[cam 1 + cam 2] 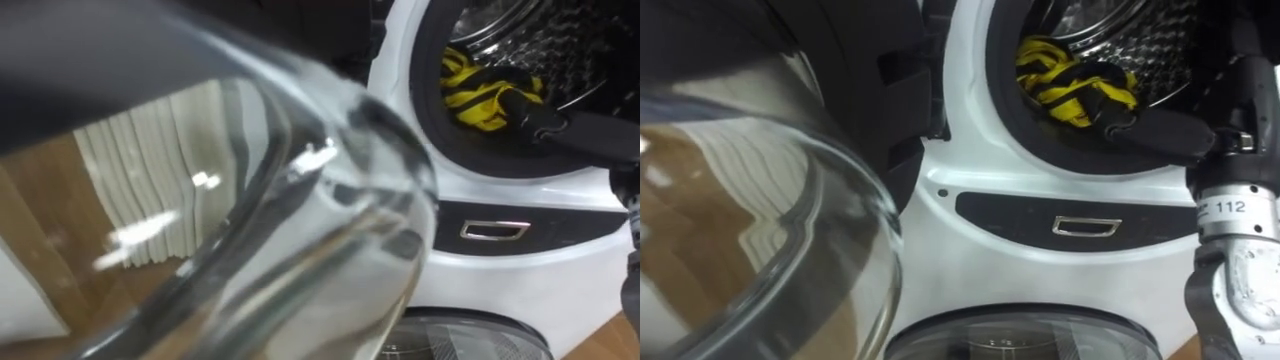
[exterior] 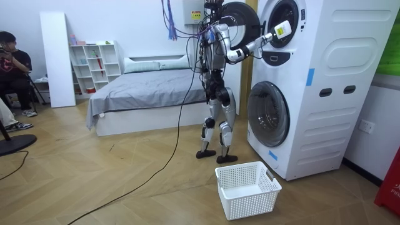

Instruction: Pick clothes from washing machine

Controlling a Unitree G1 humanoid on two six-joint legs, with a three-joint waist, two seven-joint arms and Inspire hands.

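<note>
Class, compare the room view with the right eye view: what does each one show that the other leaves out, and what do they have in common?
The room view adds the robot standing before the stacked machines, a white basket on the floor nearby, a bed and a seated person. The right eye view adds yellow-and-black cloth lying in the upper drum and a silver handle on the panel below. Both share the open glass door and the right robot hand reaching into that drum's opening.
</note>
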